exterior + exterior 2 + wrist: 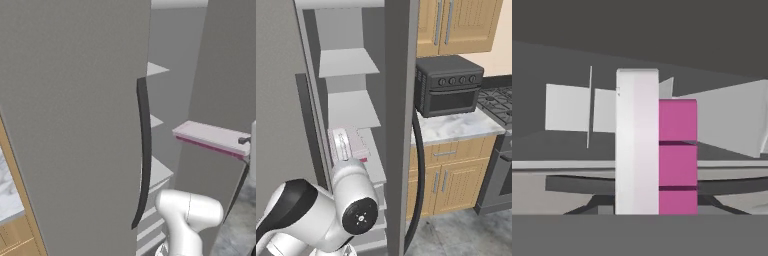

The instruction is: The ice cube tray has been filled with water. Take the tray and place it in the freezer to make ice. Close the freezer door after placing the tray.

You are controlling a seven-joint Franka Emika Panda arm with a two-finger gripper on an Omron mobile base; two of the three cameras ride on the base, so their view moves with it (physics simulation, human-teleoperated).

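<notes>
While the freezer door [70, 125] stands open across the left and centre of my left base view, its long dark handle [144, 150] running down the middle of the frame, I can see the ice cube tray [212, 138] at the right of centre, held level in the air in the opening of the freezer [170, 105], with white shelves [159, 171] stepping down behind and below it. The tray's pale top faces up and its magenta rim shows along the near lower edge. At its right end, by the frame's right edge, the end effector [245, 141] is pinched shut on the tray, with a small dark finger showing there. In my right base view the tray [347, 143] sits left of centre, above a lower white shelf [372, 161] inside the compartment; whether it touches that shelf I cannot tell. The white arm with its dark joint fills the lower left there, and the other grey door's edge [401, 125] runs down the middle. To the right, a dark toaster oven [448, 85] stands on the marble table [451, 127] under wooden cabinets [456, 25]. In the hand view the tray [656, 145] rises upright through the centre, pale on the left, magenta on the right.
</notes>
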